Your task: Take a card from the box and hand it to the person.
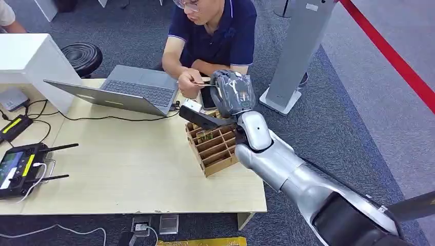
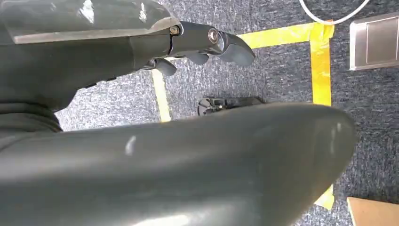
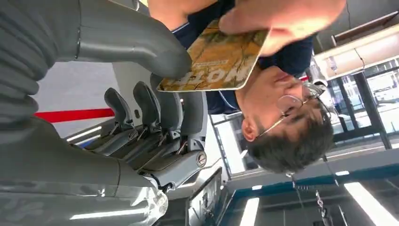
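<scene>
A wooden box (image 1: 215, 148) with slotted compartments stands at the table's right end, several cards in its slots. Above and beyond it my right hand (image 1: 233, 92) is raised toward the seated person. It pinches a yellow-brown printed card (image 3: 216, 56) between the thumb (image 3: 160, 47) and the fingers (image 3: 183, 113). The person's hand (image 3: 282, 19) grips the card's other end. From the head view the card (image 1: 197, 83) is a thin sliver between the person's hand (image 1: 189, 86) and mine. My left hand (image 2: 202, 40) hangs over the carpet, holding nothing, fingers loosely apart.
An open laptop (image 1: 133, 89) sits in front of the person, a phone (image 1: 208, 97) beside it. A remote controller (image 1: 18, 166) with antennas lies at the table's (image 1: 128, 169) left edge, behind it a white box (image 1: 31, 61). A grey stand (image 1: 297, 51) rises to the right.
</scene>
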